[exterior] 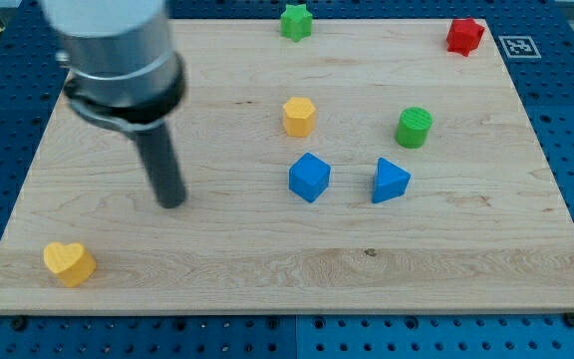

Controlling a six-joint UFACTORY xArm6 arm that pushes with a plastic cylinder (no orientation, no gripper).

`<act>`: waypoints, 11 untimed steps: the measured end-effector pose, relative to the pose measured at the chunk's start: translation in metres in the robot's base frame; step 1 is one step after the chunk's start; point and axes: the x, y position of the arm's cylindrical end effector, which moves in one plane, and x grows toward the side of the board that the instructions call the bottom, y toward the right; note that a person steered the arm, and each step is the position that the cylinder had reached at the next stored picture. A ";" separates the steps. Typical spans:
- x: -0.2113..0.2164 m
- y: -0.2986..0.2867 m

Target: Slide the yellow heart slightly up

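Observation:
The yellow heart [69, 262] lies near the bottom left corner of the wooden board [267, 249]. My tip [171, 202] rests on the board above and to the right of the heart, well apart from it. The dark rod rises from the tip to the grey arm body at the view's top left.
A yellow hexagon block [299, 116] sits at the centre top. A blue cube [310, 177] and a blue triangle [390, 180] sit mid-board. A green cylinder [414, 127] is right of centre. A green star [295, 21] and a red block [464, 36] sit at the top edge.

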 end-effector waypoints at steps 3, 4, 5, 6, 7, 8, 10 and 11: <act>0.094 -0.124; 0.110 -0.119; 0.108 -0.098; 0.098 -0.079; 0.097 -0.048; 0.085 -0.031; 0.079 -0.055; 0.071 -0.084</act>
